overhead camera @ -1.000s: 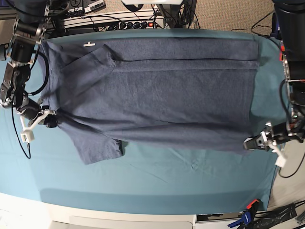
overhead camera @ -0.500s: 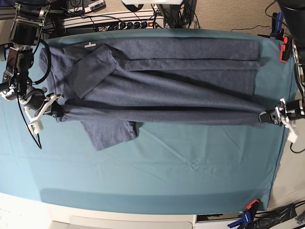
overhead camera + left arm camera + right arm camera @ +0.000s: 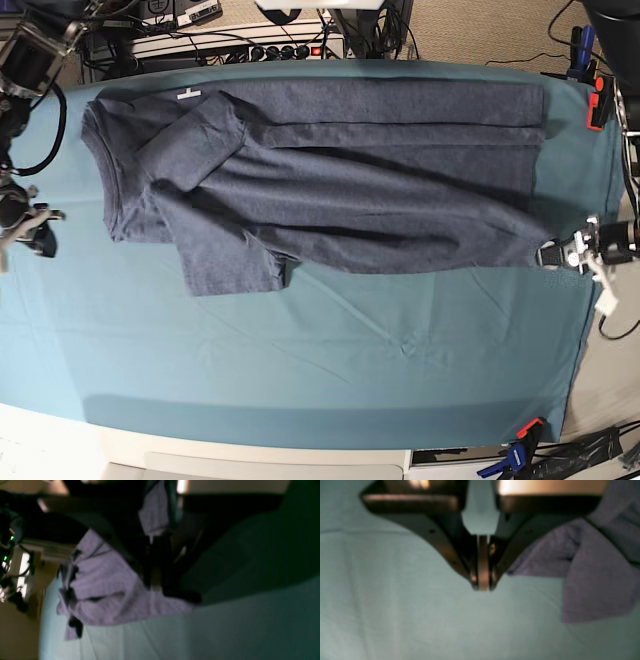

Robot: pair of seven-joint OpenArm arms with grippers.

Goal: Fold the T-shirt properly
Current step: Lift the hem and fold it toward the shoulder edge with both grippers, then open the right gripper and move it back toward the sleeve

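The blue-grey T-shirt (image 3: 350,190) lies across the back half of the teal table cloth (image 3: 350,370), its far long edge folded in and one sleeve (image 3: 230,265) sticking out toward me. At the shirt's hem corner, my left gripper (image 3: 552,255) is shut on the fabric. In the left wrist view the T-shirt (image 3: 105,585) runs up between the dark fingers of the left gripper (image 3: 152,585). My right gripper (image 3: 40,235) sits off the shirt's collar end, shut and empty. The right wrist view shows the right gripper (image 3: 482,587) over bare cloth, the T-shirt (image 3: 595,580) beside it.
A power strip and cables (image 3: 250,45) run along the back edge. An orange clamp (image 3: 596,100) and a blue-orange clamp (image 3: 522,445) pin the cloth at the right corners. The table's front edge (image 3: 280,462) is pale.
The stretched near edge of the shirt has dropped onto the cloth. My right gripper no longer holds it and has drawn off to the side. My left gripper still holds the hem corner.
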